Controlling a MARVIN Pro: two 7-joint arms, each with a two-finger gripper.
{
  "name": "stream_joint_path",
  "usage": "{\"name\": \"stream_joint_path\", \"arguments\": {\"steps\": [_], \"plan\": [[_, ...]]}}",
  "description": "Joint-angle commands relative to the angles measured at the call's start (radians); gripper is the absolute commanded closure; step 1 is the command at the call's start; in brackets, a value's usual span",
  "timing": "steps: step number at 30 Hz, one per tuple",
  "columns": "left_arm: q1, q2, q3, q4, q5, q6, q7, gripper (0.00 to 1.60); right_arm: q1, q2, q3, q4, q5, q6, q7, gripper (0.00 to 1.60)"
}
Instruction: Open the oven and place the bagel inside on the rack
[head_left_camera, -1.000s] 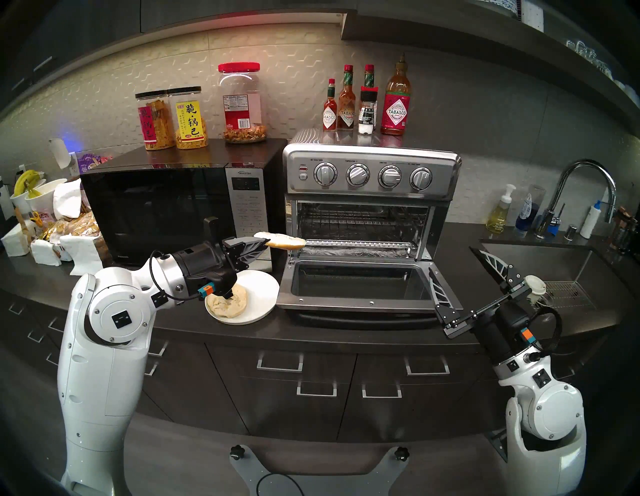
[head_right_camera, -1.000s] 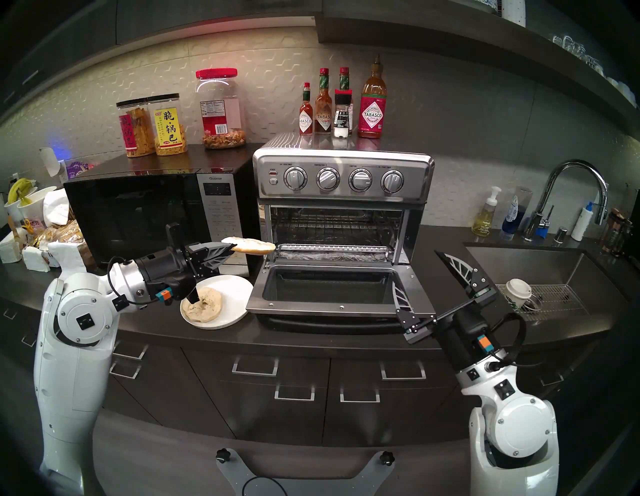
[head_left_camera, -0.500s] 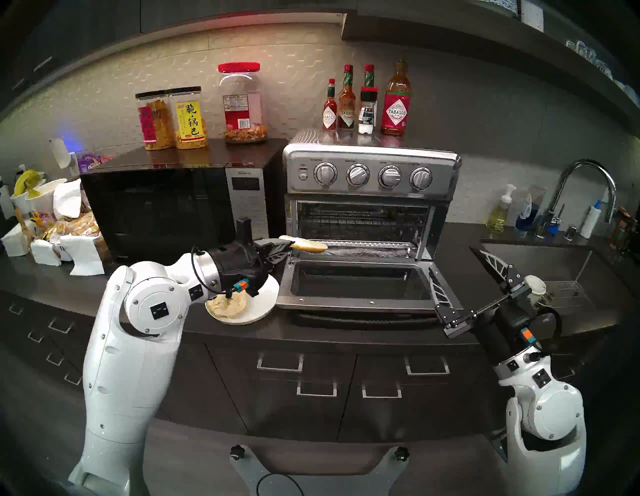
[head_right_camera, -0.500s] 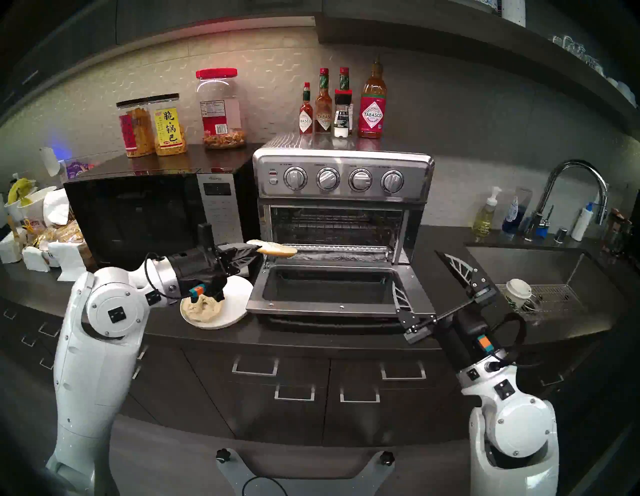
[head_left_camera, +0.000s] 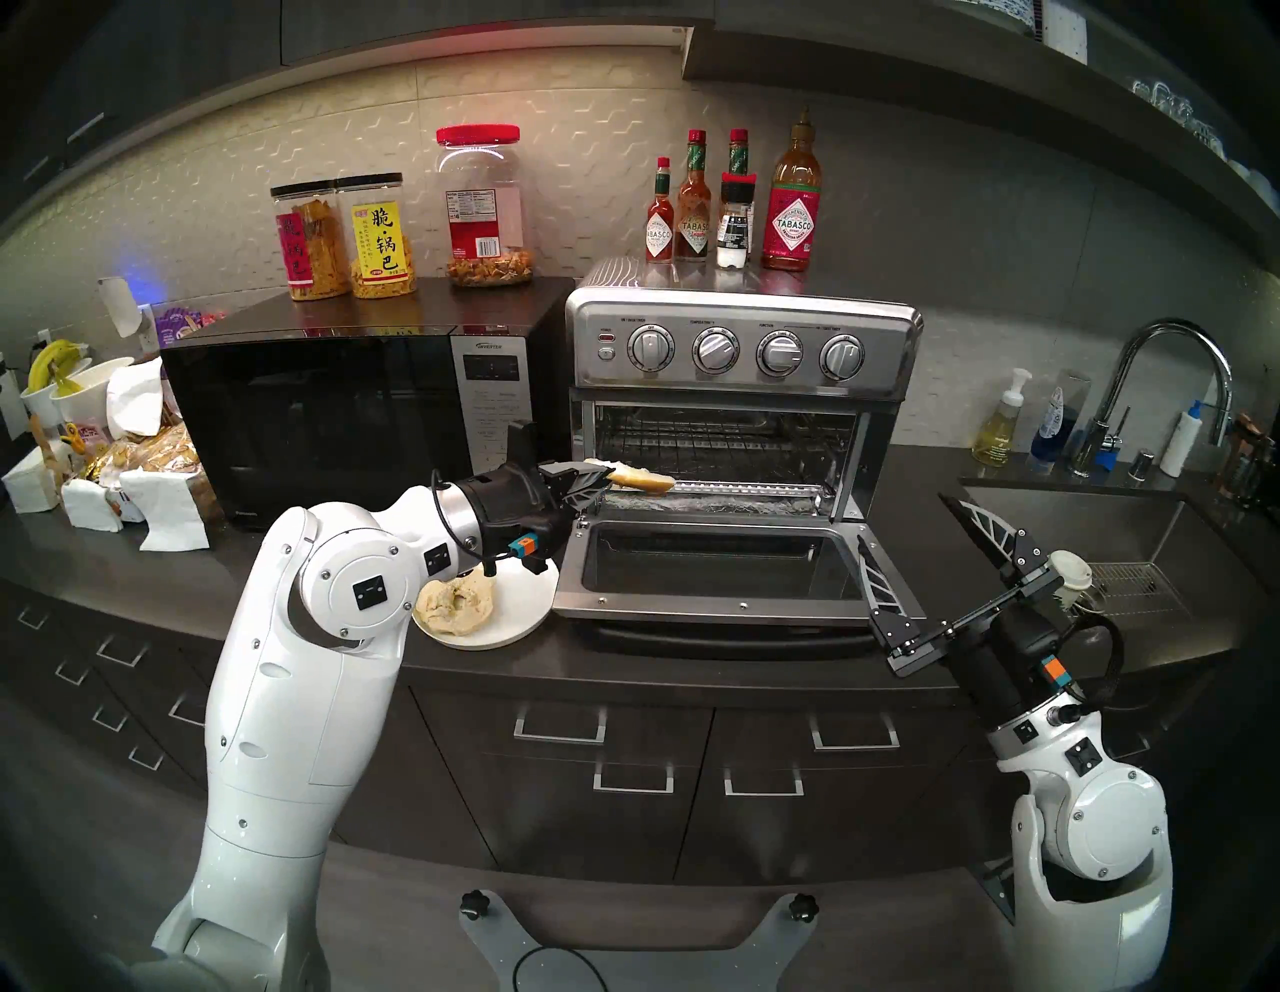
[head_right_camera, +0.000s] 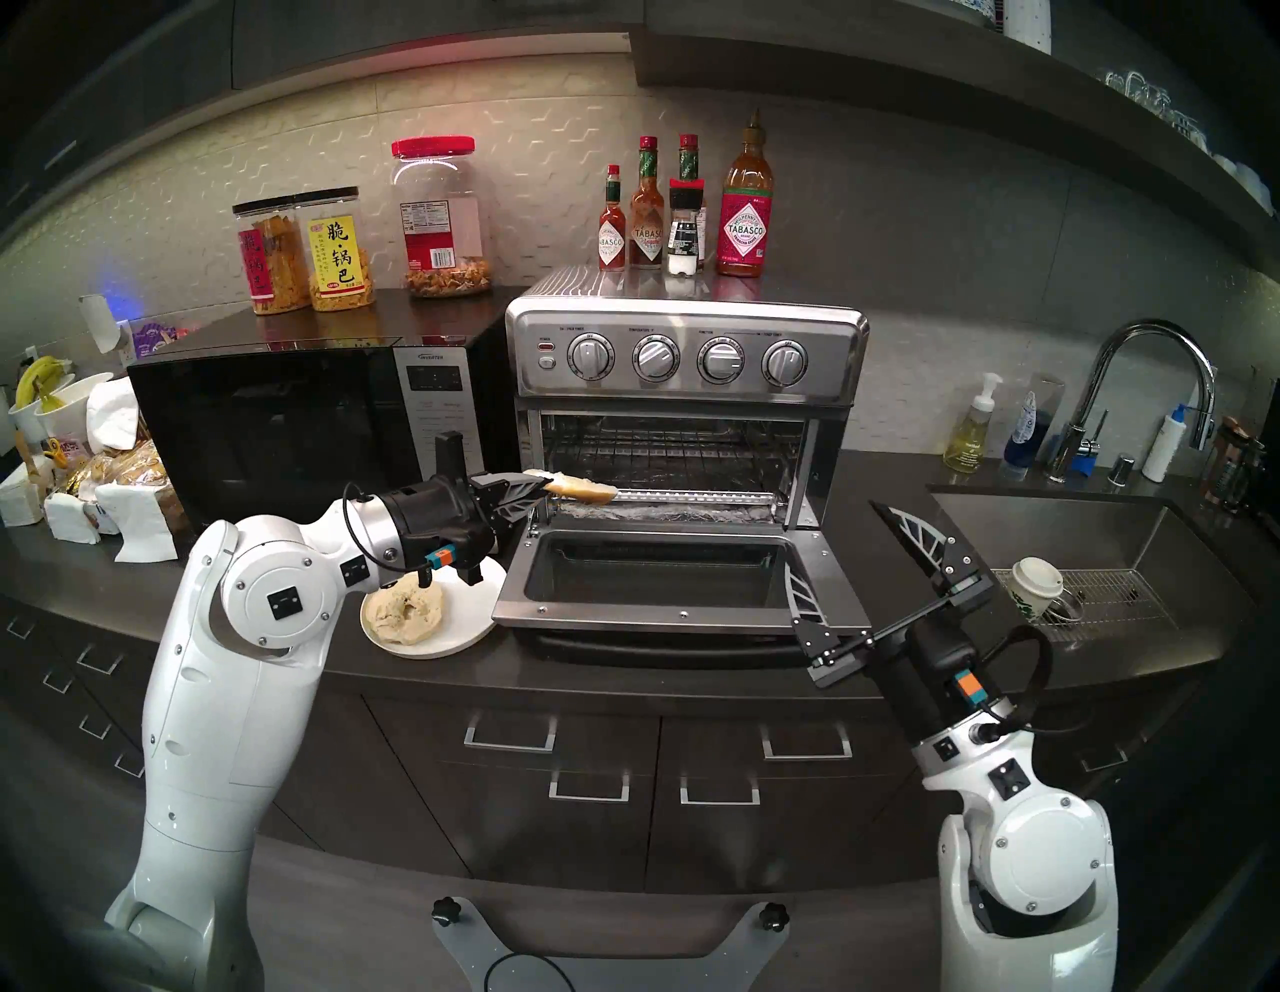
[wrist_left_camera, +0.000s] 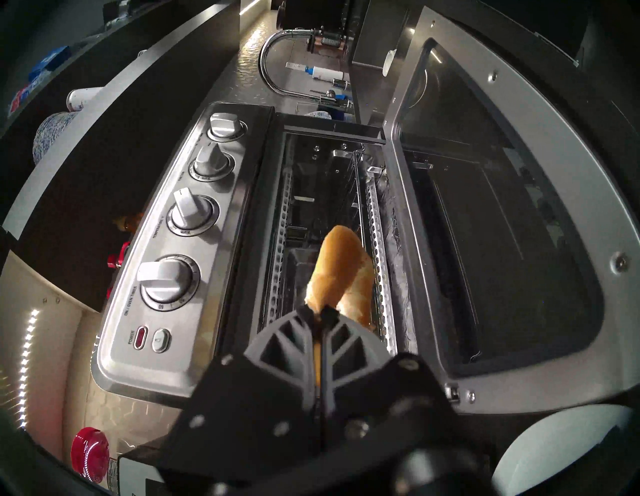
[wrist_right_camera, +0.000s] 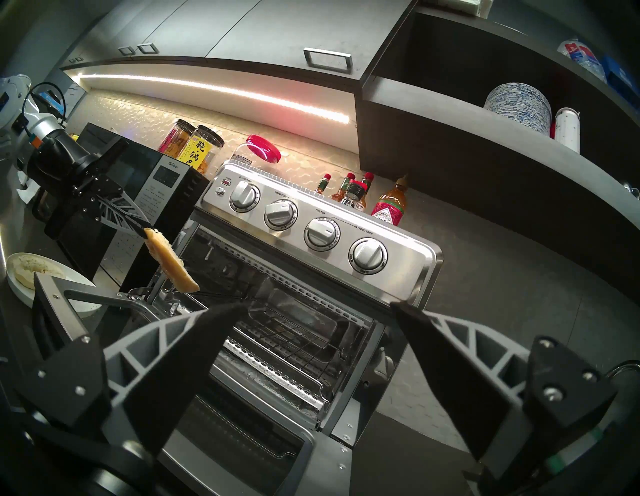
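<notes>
The stainless oven (head_left_camera: 741, 346) stands with its glass door (head_left_camera: 713, 568) dropped flat. Inside, the dark wire rack (wrist_right_camera: 291, 329) spans the cavity above a foil-lined tray (head_left_camera: 741, 488). My left gripper (head_left_camera: 606, 478) is shut on the edge of one bagel half (head_left_camera: 641, 478), held level at the left front of the opening, just over the tray's front edge. The left wrist view shows that half (wrist_left_camera: 341, 270) pointing into the cavity. The other bagel half (head_left_camera: 457, 606) lies on a white plate (head_left_camera: 526, 603). My right gripper (head_left_camera: 904, 518) hangs open and empty off the door's right corner.
A black microwave (head_left_camera: 332, 422) stands directly left of the oven, with snack jars on top. Sauce bottles (head_left_camera: 734, 208) sit on the oven. To the right are the sink (head_left_camera: 1108, 540), a faucet and a paper cup (head_left_camera: 1070, 568). Bread bags clutter the far left counter.
My left arm has swung right, carrying the bagel half from in front of the microwave to the oven's left opening. The right arm has not moved.
</notes>
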Motion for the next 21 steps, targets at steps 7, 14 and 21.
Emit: {"name": "stream_joint_path", "arguments": {"steps": [7,14,21], "plan": [[-0.104,-0.041,0.039,0.044,0.010,0.008,0.017,1.60,0.002,0.002,-0.001,-0.021,0.005,-0.005,0.002,0.00],[-0.110,-0.042,0.045,0.065,0.013,0.006,0.027,1.60,0.002,0.002,-0.001,-0.022,0.005,-0.005,0.002,0.00],[-0.116,-0.049,0.058,0.087,0.021,0.006,0.036,1.60,0.002,0.002,-0.001,-0.022,0.005,-0.005,0.002,0.00]]}}
